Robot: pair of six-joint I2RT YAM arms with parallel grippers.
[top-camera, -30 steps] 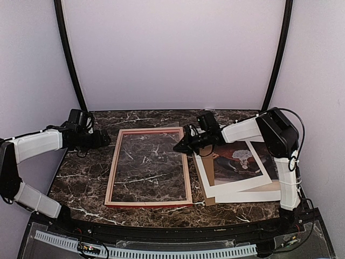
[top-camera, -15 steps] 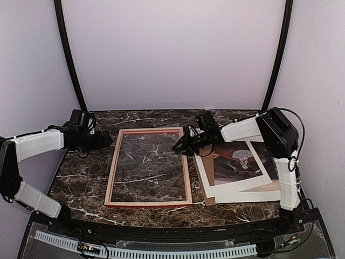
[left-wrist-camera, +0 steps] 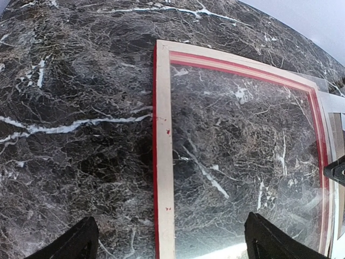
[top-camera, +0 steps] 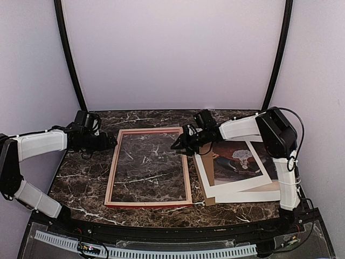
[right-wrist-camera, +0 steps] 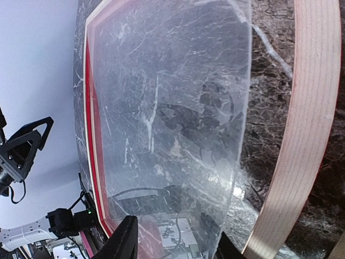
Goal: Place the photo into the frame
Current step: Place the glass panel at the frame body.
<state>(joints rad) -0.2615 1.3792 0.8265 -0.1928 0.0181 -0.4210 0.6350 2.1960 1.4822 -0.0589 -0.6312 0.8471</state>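
Moved: right hand (top-camera: 179,144) jaws parted from shut to partly open; left hand (top-camera: 109,141) crept toward the frame (top-camera: 112,178) | Right hand: empty, over clear sheet (right-wrist-camera: 161,108) edge, frame's 2 o'clock | Left hand: wide open, empty, frame's 10 o'clock | Frame: flat on tabletop (top-camera: 81,172), pale back up | Photo (top-camera: 237,159): face up, frame's 3 o'clock
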